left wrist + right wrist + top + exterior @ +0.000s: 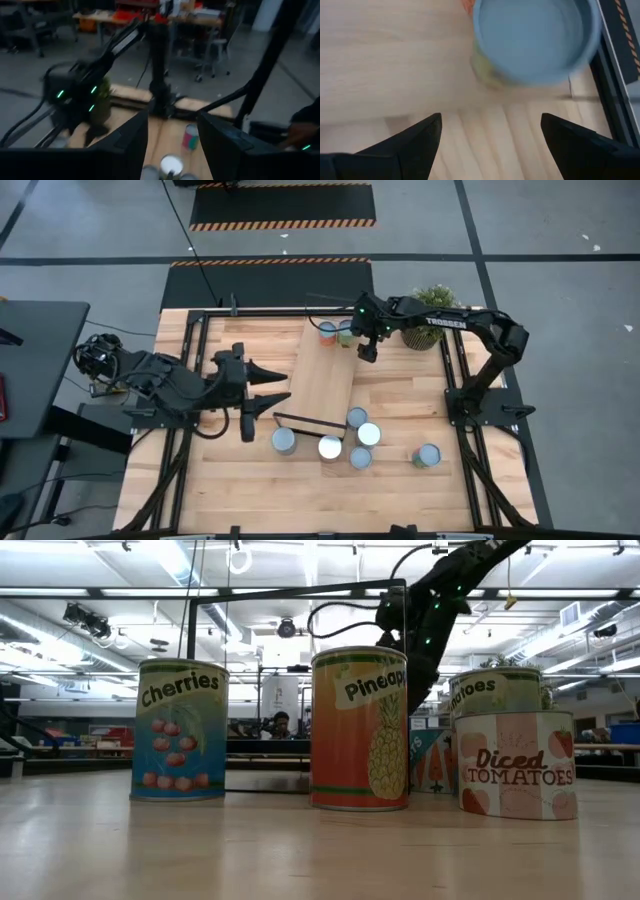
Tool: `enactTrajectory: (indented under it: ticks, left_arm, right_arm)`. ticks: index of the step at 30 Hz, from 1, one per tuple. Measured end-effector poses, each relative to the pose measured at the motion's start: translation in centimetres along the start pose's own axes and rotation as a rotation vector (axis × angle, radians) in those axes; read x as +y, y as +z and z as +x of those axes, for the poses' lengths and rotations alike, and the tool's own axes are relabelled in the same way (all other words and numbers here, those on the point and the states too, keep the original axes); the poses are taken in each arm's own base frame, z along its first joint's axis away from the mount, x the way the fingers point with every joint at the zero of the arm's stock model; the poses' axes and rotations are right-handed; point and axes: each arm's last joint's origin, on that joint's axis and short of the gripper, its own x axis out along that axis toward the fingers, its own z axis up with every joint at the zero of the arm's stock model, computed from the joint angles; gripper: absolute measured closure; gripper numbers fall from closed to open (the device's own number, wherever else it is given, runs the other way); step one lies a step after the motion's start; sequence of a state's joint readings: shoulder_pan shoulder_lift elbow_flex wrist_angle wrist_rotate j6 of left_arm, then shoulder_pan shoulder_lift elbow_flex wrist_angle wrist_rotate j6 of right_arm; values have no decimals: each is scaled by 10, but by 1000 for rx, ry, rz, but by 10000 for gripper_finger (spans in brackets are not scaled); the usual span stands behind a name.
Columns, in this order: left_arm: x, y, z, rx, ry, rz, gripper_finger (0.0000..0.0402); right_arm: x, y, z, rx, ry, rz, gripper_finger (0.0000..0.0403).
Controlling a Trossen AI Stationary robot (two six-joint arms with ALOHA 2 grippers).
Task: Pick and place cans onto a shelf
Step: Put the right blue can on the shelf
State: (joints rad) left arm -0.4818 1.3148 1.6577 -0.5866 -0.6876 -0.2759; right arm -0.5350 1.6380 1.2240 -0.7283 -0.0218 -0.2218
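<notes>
Right pincer (368, 352) is spread wide and empty, hovering over the far end of the shelf (325, 380), with two placed cans (336, 332) just ahead of its tips. The loose cans (330, 447) sit well behind it by the shelf's framed near end, upright on the tabletop (400, 490). The left pincer (272, 384), also released and empty, is raised high above the table.

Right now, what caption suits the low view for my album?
Cherries can, pineapple can and diced tomatoes can stand upright on the wooden table.
</notes>
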Motion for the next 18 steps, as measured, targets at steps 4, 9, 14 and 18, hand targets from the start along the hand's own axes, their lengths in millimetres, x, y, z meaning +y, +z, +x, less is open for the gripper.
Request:
enactTrajectory:
  ticks: [4,9,14,18]
  left_arm:
    - [11,-11,4,107,65,79,225]
    - [33,-31,13,307,208,219,225]
    - [53,-44,23,436,314,230,225]
    - [59,-63,31,537,264,233,225]
  right_arm:
    - [11,-6,-24,5,15,43,55]
    - [37,-9,-59,-72,109,96,55]
    - [72,-12,-84,-127,155,125,55]
    - [100,-14,-89,-122,175,145,55]
